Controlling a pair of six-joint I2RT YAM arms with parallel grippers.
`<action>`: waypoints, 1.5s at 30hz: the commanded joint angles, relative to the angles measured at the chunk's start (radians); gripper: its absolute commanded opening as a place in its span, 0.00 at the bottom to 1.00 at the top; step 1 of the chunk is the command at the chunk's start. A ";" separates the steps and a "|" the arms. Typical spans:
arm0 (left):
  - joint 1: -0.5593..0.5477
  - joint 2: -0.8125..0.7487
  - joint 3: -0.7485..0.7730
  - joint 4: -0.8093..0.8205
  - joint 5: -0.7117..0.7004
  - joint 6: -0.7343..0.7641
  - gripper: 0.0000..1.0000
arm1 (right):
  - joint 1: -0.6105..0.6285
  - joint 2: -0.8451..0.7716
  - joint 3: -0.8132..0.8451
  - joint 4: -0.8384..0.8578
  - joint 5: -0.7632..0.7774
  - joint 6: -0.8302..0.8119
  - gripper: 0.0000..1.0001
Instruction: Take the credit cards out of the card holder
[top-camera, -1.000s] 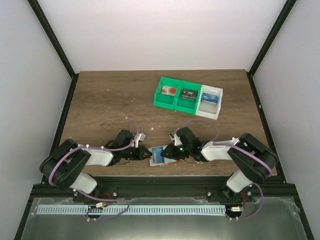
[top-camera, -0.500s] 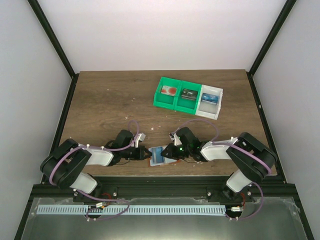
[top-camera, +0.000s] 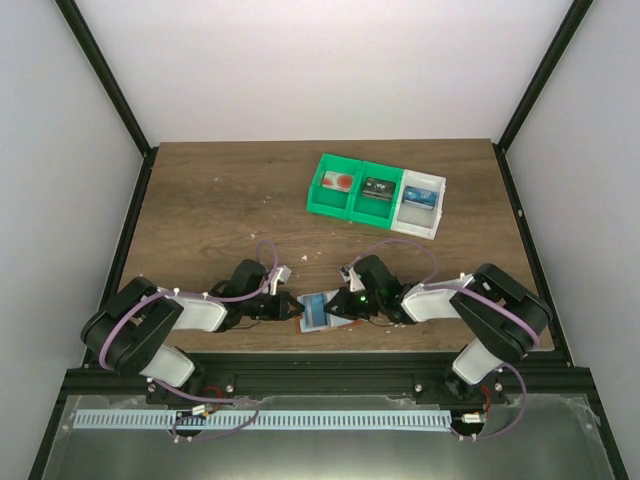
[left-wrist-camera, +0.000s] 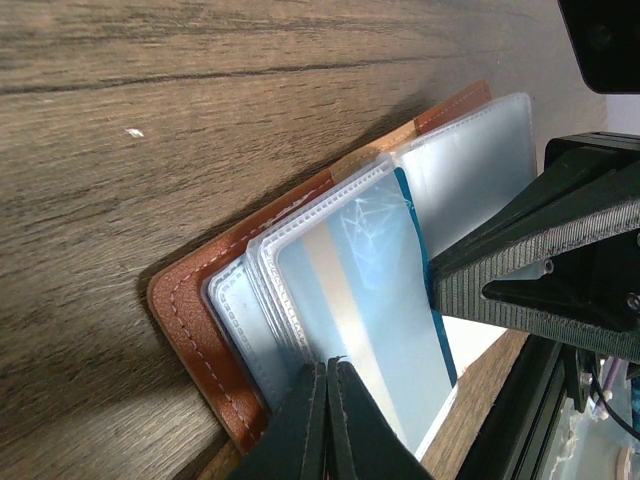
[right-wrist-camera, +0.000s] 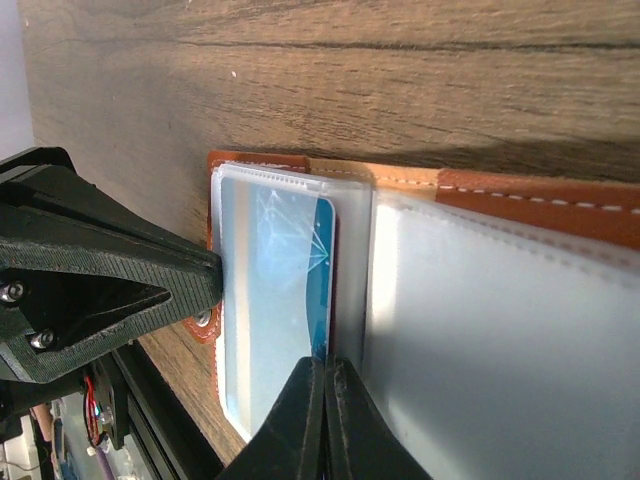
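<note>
Your card holder (left-wrist-camera: 190, 320) lies open on the table (top-camera: 200, 220) at the bottom centre of the top view, between the two arms and close to the near edge. The blue card (right-wrist-camera: 280, 260) sits in the outermost clear sleeve (right-wrist-camera: 352, 260). The left gripper (left-wrist-camera: 326, 375) has its fingers pressed together on the edge of the sleeve stack, pinning the holder. The right gripper (right-wrist-camera: 325, 375) has its fingers pressed together on the card's long edge at the sleeve mouth. You cannot tell from either wrist view whether that pinch catches the card alone or the plastic with it. That is your main risk: if the sleeve is caught too, a pull will drag the whole holder and the card will not slide. The bite is also shallow, so the smooth card may slip free once friction in the pocket resists. The left hold is on thin, flexible plastic, so a hard tug could tear it loose and send the holder toward the table edge. A pull off the sleeve's axis would bend the card or jam it. The two grippers are just beside each other, so a careless swing could knock them together.
</note>
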 joint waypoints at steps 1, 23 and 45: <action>-0.003 0.026 -0.017 -0.032 -0.008 0.011 0.03 | -0.014 -0.020 -0.025 0.025 0.008 -0.004 0.00; -0.003 0.046 -0.003 -0.036 -0.003 0.015 0.05 | -0.059 -0.027 -0.067 0.088 -0.037 -0.005 0.15; -0.003 0.053 -0.014 -0.032 -0.008 0.015 0.06 | -0.103 -0.083 -0.092 0.053 -0.032 -0.037 0.01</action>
